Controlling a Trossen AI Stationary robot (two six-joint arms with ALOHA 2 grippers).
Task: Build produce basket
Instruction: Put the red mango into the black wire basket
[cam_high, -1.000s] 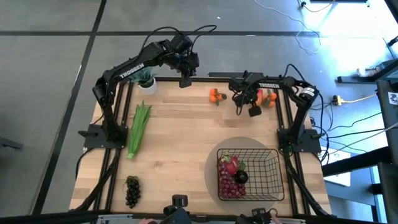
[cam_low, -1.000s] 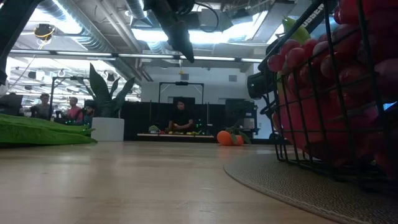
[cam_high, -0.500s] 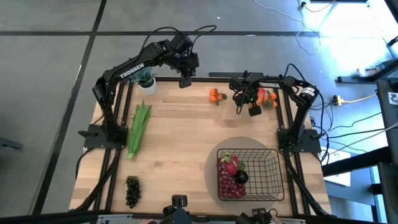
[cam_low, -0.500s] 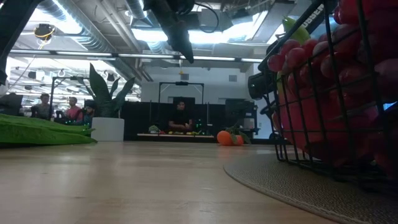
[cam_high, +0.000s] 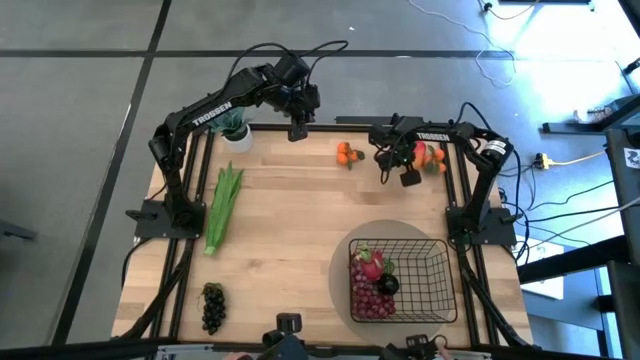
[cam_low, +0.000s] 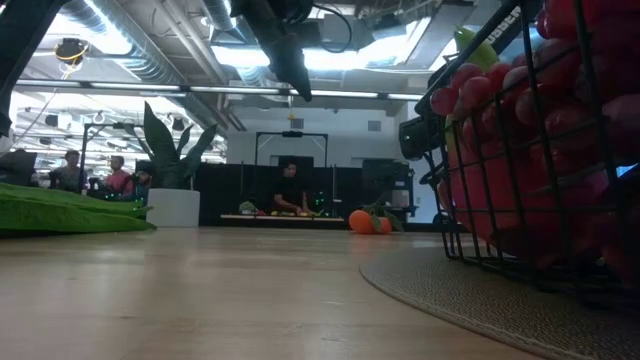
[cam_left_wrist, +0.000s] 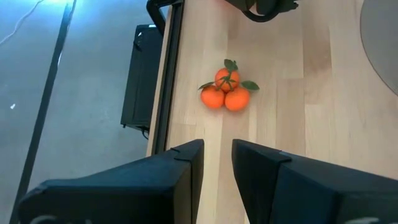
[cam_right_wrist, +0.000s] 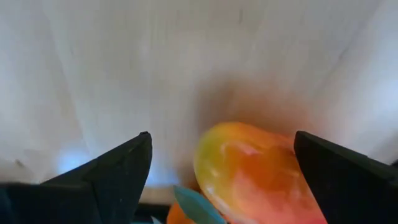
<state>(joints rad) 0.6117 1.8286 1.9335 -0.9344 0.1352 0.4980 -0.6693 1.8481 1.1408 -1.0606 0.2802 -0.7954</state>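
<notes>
My right gripper (cam_high: 413, 157) hangs open near the table's far right corner, over the red-yellow mango (cam_high: 419, 152). In the right wrist view its gripper (cam_right_wrist: 221, 158) has one finger on each side of the mango (cam_right_wrist: 261, 171), with tangerines (cam_high: 436, 157) beside it. My left gripper (cam_high: 298, 130) waits high over the far edge, its gripper (cam_left_wrist: 217, 162) open by a narrow gap, looking down on another tangerine cluster (cam_left_wrist: 226, 93) lying on the wood. The black wire basket (cam_high: 420, 290) sits on a round grey mat and holds the pink dragon fruit (cam_high: 371, 265) and purple grapes (cam_high: 368, 300). My right gripper comes down at the mango (cam_right_wrist: 292, 180) from above with its fingers spread wide. One finger (cam_right_wrist: 348, 180) stands right beside the mango's side; whether it touches I cannot tell. The mango lies on the table.
A long green leafy stalk (cam_high: 222, 205) lies along the left side and a dark grape bunch (cam_high: 212, 306) sits near the near left corner. A potted plant (cam_high: 235, 128) stands at the far left corner. Bare wood lies mid-table. People sit in the room beyond.
</notes>
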